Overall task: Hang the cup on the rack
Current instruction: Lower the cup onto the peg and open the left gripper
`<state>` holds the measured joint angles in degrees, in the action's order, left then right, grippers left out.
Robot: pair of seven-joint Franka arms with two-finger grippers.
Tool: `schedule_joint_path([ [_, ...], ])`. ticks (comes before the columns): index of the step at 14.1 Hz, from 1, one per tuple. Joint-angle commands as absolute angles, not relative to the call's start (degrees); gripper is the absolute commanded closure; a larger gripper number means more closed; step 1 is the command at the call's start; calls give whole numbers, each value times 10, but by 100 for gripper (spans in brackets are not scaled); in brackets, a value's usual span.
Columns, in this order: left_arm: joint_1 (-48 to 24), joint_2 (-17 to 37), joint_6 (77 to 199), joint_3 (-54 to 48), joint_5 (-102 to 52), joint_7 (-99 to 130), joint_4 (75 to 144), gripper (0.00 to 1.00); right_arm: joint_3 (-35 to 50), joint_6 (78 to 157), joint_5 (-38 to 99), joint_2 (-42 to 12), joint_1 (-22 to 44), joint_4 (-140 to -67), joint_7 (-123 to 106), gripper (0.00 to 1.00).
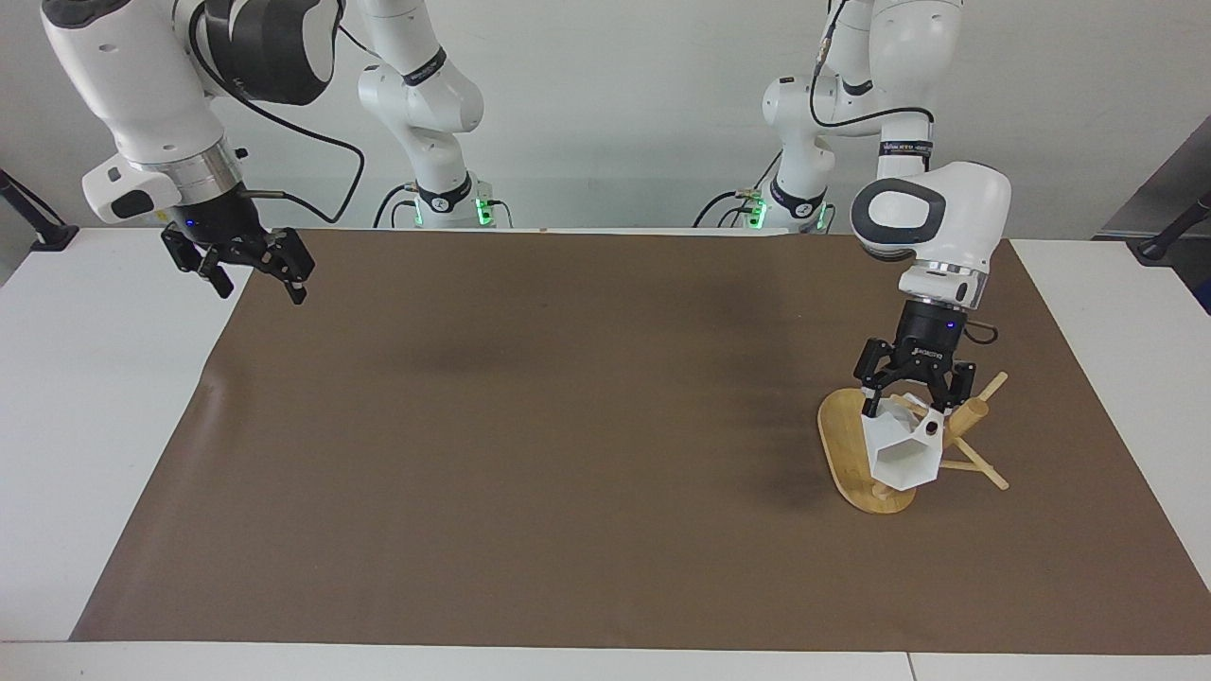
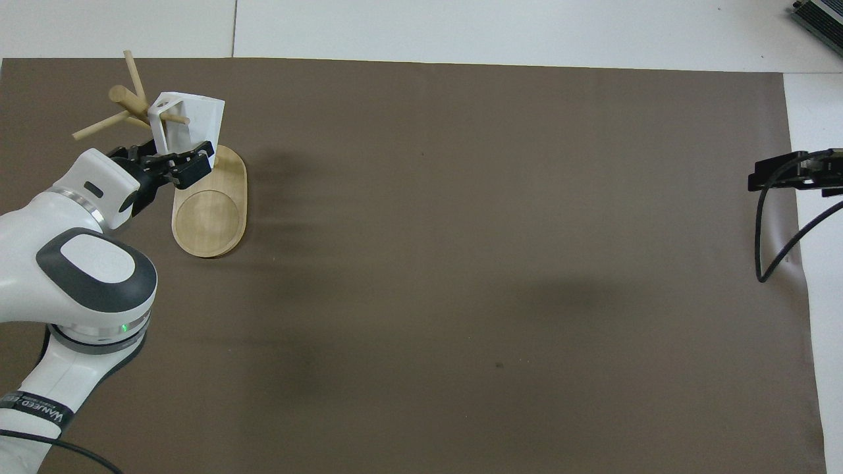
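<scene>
The small white faceted cup hangs tilted on the light bamboo rack, a thin peg threaded through its blocky handle so the peg carries it. The left end effector sits just above with its jaws spread, gripping nothing, likely to let the cup settle. The right end effector waits open over the counter edge.

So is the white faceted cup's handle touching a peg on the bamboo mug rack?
Touching. In the overhead view a thin peg of the rack passes through the cup's handle, which hangs on it.
</scene>
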<state>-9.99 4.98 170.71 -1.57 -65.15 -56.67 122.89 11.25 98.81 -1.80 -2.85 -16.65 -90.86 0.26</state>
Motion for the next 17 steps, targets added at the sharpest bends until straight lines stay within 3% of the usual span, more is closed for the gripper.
schedule_joint_path([
  [1,-91,44,1673,-14,-642,-558,1226,0,114,983,-9,-17,-170,-918,-5,0],
  [12,-26,11,1560,-11,-560,-557,1229,0,114,983,-9,-18,-170,-918,-5,0],
  [17,-18,-32,1528,-11,-560,-556,1274,0,114,983,-9,-18,-170,-918,-5,0],
])
